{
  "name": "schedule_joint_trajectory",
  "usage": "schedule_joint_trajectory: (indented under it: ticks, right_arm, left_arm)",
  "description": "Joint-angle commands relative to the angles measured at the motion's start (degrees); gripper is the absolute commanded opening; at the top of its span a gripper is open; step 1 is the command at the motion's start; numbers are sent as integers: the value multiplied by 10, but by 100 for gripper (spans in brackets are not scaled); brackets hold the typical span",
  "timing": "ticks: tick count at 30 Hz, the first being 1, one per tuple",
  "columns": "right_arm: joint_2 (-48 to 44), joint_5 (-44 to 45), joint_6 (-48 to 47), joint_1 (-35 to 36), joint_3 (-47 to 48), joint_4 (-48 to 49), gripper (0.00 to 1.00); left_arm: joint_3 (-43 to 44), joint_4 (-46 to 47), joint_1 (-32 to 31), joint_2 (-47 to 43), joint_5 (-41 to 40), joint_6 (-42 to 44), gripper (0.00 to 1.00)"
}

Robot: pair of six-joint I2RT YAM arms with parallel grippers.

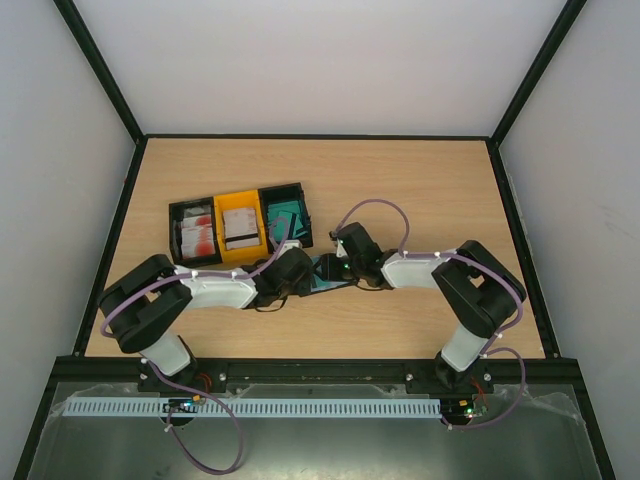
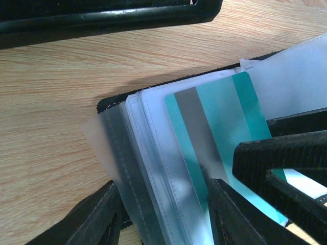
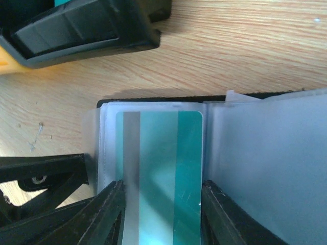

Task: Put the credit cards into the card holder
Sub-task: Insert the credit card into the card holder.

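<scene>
Wooden tabletop (image 3: pixel 245 46): right gripper (image 3: pixel 162 186) flanks a teal card (image 3: pixel 163 148) in the open card holder (image 3: pixel 265 153); left gripper (image 2: pixel 162 184) straddles its clear sleeves (image 2: pixel 148 153). Whether either actually grips is unclear.

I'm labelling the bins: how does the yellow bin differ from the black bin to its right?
Colour: the yellow bin is bright yellow, the black bin black. Contents: the yellow bin holds white cards with a dark stripe, the black bin teal cards. Both are open-topped and stand side by side.
</scene>
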Motion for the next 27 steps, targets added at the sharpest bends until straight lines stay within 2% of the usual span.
schedule_joint_trajectory:
  ticks: [1, 4, 11, 23, 27]
  right_arm:
    - [11, -10, 1, 17, 8, -49, 41]
    - [5, 7, 6, 17, 9, -54, 44]
    - [-12, 113, 22, 21, 18, -102, 44]
    - [-8, 153, 12, 46, 33, -130, 14]
    - [-6, 145, 6, 56, 40, -133, 11]
  left_arm:
    - [-14, -3, 3, -6, 9, 5, 49]
    - [-18, 3, 3, -9, 12, 5, 49]
    - [-24, 8, 3, -17, 13, 6, 46]
    - [-24, 11, 3, -8, 26, 13, 44]
    - [-23, 14, 3, -6, 29, 14, 44]
